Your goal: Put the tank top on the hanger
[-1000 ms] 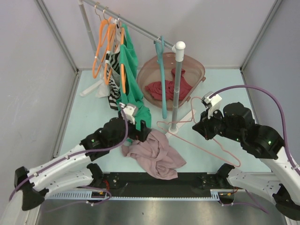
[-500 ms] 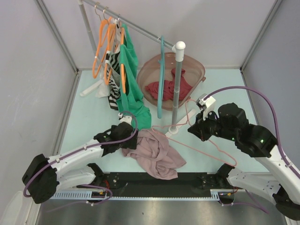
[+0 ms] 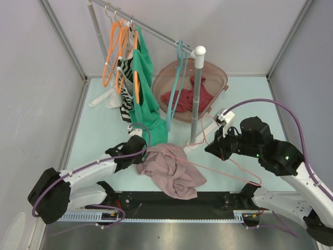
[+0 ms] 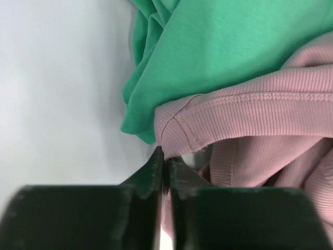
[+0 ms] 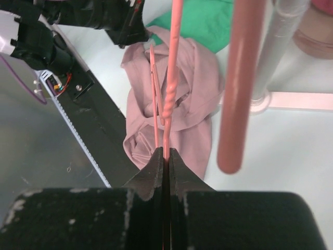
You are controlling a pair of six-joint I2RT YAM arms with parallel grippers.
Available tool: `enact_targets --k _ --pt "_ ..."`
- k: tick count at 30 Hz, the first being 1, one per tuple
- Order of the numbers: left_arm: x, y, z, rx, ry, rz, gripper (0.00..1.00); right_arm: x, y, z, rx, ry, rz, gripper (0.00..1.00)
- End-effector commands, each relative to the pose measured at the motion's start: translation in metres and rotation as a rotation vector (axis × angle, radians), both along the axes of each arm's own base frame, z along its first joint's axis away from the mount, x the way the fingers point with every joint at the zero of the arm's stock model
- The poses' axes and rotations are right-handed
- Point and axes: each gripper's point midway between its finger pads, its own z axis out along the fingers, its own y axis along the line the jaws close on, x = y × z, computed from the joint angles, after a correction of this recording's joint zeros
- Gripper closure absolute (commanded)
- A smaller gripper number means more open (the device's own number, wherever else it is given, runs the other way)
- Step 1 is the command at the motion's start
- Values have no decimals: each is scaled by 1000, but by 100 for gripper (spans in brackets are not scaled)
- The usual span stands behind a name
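Note:
The mauve-pink tank top (image 3: pixel 174 174) lies crumpled on the table near the front edge. My left gripper (image 3: pixel 144 154) is at its upper-left edge. In the left wrist view the left gripper (image 4: pixel 165 156) is shut on the ribbed hem of the tank top (image 4: pixel 250 109). The thin light-pink hanger (image 3: pixel 229 167) slants from the rack base toward the front right, one end reaching over the tank top. My right gripper (image 3: pixel 209 148) holds it. In the right wrist view the right gripper (image 5: pixel 166 152) is shut on the wire of the hanger (image 5: pixel 169 99), above the tank top (image 5: pixel 195 78).
A clothes rack stands behind, with orange hangers (image 3: pixel 115 52), a green garment (image 3: pixel 145 88) hanging down to the tank top, and a teal hanger (image 3: pixel 176 83). Its white pole (image 3: pixel 196 94) rises just beyond the hanger. A pink basin (image 3: pixel 218 78) holds a dark red garment.
My left gripper came down to the tank top's edge and shut on it. My right gripper carried the hanger leftward over the tank top. The teal hanger swung on the rail.

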Motion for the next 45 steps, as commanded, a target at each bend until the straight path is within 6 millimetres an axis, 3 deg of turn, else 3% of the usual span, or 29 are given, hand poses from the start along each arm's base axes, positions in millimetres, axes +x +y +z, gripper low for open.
enact_targets --k 1,5,12,20,29,40,42,45 --pt "9 -2 9 -11 -35 15 100 -6 17 5 76 -7 83 100" --pt "6 2 25 -24 -47 22 100 -6 27 -3 89 14 116 100" --pt "0 -12 63 -162 -98 -16 100 -1 48 -6 133 15 159 100" --pt "-7 -23 99 -251 -129 -80 100 13 67 -29 88 5 169 100" --pt "-31 -61 140 -453 -104 -267 100 30 79 -32 114 -62 132 100" --pt "-51 -93 205 -657 -184 -455 100 15 93 -20 258 -187 141 100" --pt "-57 -103 213 -678 -183 -506 100 13 95 -20 287 -206 137 100" --pt "-67 -116 208 -666 -143 -573 100 14 92 -12 326 -254 101 100"
